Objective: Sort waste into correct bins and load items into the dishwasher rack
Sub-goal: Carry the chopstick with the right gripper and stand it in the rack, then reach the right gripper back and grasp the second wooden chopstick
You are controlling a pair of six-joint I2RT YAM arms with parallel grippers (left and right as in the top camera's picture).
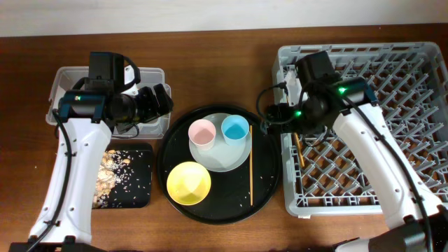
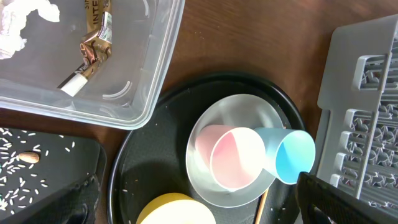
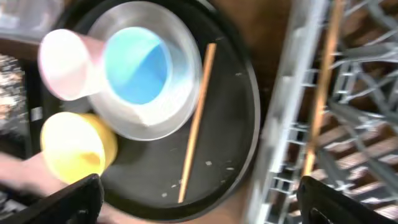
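Left gripper (image 1: 159, 103): fingers spread wide, nothing held. It hangs over the right end of the clear rectangular plastic tub (image 1: 59, 84), far left.

Tub contents: a crumpled white tissue (image 2: 18, 25) and a shiny gold foil wrapper (image 2: 96, 43). Brownish crumbly food scraps (image 1: 112, 168) are scattered in the shallow black rectangular tray (image 1: 143, 157), near left. The waste is judged sorted, which would account for the empty fingers.

Right gripper (image 1: 274, 117): also wide open and empty, at the left edge of the large grey pegged dishwasher rack (image 1: 420, 56). One thin wooden chopstick (image 1: 300, 150) lies in the rack just beside it. Its partner (image 1: 251, 171) is on the right side of the large round black tray (image 1: 266, 175), so loading is judged barely begun.

On the round tray, the small pink cup (image 1: 202, 132) and the small blue cup (image 1: 235, 127) stand side by side on the pale grey-green round plate (image 1: 227, 157). The plate is best lifted after them. The yellow bowl (image 1: 188, 182) sits near-left of the plate.

Views compared:
- The tub's contents are seen only from the left wrist, since the arm covers them from overhead.
- The right wrist view (blurred) shows the loaded chopstick lying among the rack's bars, and both fingers at the frame corners.
- Only the overhead view gives the whole rack and both arms together.
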